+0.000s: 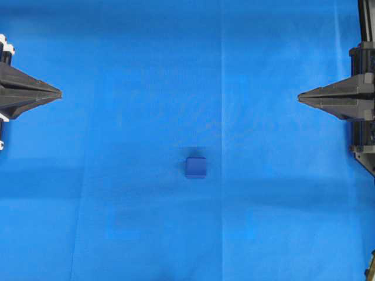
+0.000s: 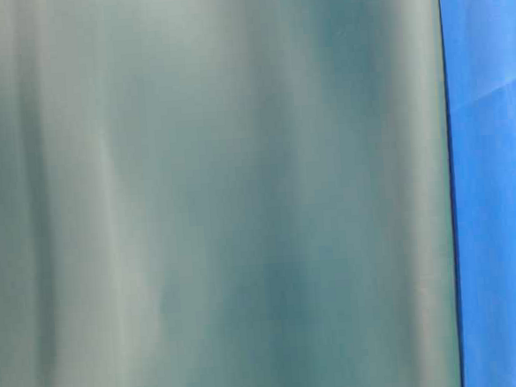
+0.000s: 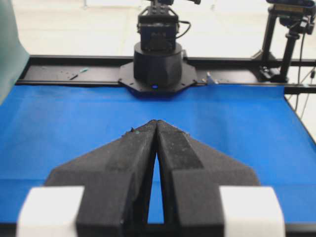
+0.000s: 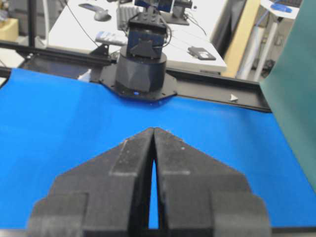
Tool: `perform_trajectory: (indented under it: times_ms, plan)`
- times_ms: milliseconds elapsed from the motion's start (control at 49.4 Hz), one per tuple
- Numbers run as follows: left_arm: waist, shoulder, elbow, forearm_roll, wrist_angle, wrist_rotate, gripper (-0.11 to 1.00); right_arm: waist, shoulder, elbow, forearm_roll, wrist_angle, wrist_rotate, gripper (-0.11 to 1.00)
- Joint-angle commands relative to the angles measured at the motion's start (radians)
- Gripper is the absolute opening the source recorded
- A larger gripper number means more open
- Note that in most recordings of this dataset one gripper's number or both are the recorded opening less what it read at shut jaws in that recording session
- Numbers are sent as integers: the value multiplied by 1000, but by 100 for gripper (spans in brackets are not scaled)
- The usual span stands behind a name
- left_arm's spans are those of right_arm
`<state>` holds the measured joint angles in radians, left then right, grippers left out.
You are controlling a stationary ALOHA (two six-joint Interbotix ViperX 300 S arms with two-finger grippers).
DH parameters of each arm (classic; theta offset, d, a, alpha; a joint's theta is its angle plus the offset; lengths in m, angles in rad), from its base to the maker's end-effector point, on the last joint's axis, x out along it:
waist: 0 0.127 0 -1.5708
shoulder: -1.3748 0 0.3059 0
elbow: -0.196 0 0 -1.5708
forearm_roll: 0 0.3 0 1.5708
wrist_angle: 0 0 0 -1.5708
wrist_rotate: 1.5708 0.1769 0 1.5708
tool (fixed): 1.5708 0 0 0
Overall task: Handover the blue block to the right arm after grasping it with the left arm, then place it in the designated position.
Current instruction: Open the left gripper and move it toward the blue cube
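Note:
The blue block point(image 1: 195, 167), a small dark-blue cube, lies alone on the blue cloth a little below the middle of the overhead view. My left gripper point(image 1: 60, 93) sits at the far left edge, shut, its tips touching with nothing between them; its white brackets show in the left wrist view around the left gripper point(image 3: 156, 121). My right gripper point(image 1: 299, 97) is at the far right edge, also shut and empty, and appears as the all-black right gripper point(image 4: 153, 129) in its wrist view. Both are far from the block. Neither wrist view shows the block.
A bright blue cloth point(image 1: 146, 70) covers the table. Each wrist view looks across it to the opposite arm's black base point(image 3: 157, 69) point(image 4: 139, 74) on a black rail. A teal-green panel point(image 2: 214, 196) fills most of the table-level view, with a strip of cloth at its right.

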<state>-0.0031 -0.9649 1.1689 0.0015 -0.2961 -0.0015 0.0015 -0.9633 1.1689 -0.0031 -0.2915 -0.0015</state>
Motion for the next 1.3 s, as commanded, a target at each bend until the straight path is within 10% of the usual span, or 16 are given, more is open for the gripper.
perform_trajectory:
  times_ms: [0,669,770,1054,1277]
  plan:
    - [6,3,-8,3,0,-2,0,-8,9,-14,0,-5,-6,1]
    - [12,2,-6,9,2,5,0,-12,-12,-37,2,71,6,0]
    - [12,2,-8,9,-2,2,9,-12,-12,-37,8,72,12,17]
    - [12,2,-6,9,-6,0,87,-12,-6,-37,8,78,28,93]
    - [12,2,-8,9,-5,-3,93,-14,-6,-37,8,80,28,98]
